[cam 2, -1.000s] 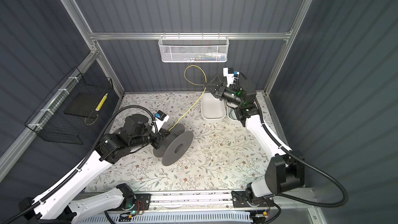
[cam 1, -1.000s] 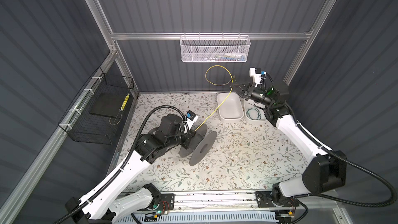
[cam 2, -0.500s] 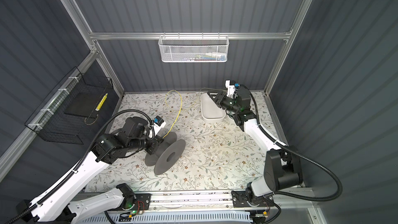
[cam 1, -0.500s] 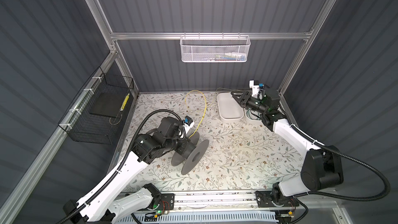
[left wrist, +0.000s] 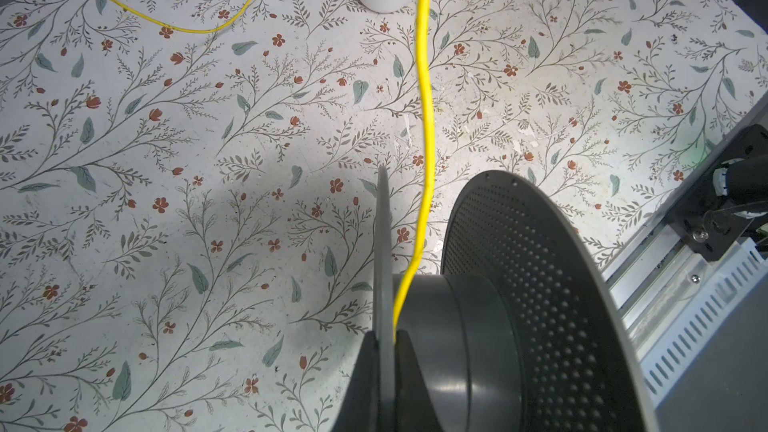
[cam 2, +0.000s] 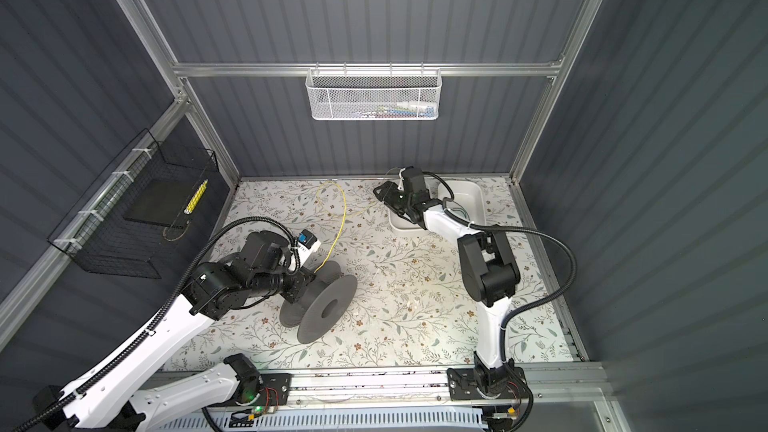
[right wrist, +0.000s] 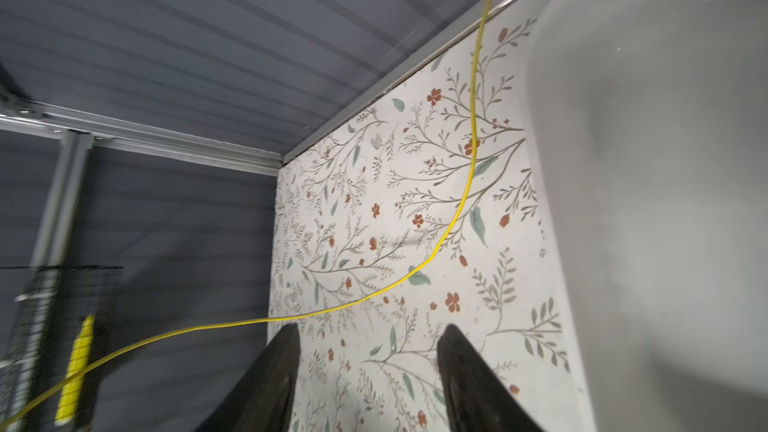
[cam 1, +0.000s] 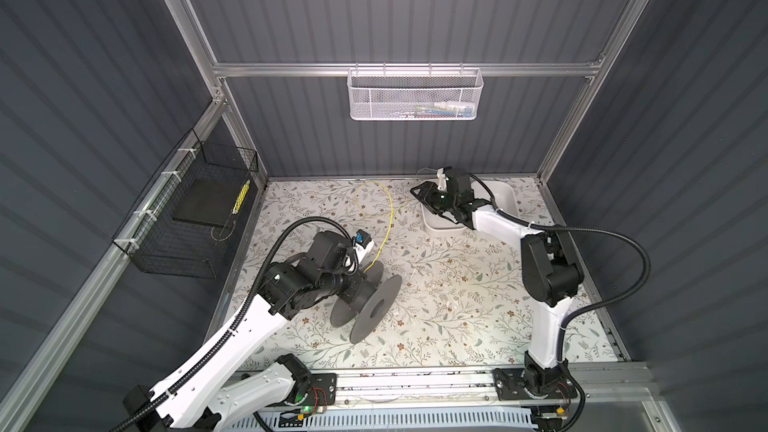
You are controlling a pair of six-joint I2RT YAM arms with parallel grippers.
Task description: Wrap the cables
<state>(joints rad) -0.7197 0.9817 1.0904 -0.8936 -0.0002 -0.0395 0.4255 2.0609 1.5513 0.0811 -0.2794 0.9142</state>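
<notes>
Dark ribbed walls (cam 1: 415,14) enclose a floral tabletop (cam 1: 457,305). The left gripper (left wrist: 384,347) stays clamped on the grey spool (cam 1: 374,309) by its flange. The right gripper (right wrist: 368,338), which pinched the yellow cable (cam 1: 392,209) aloft a second ago, now gapes empty near the white bin (cam 1: 440,224). The cable arcs in a loose loop above the table, leading to the spool.

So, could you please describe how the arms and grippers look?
Both the left arm and right arm have white link shells and black joint housings, each trailed by a thick black corrugated hose. The left gripper and right gripper are black, the latter's fingers tapering to points. A blue-and-white module sits on the left wrist.
</notes>
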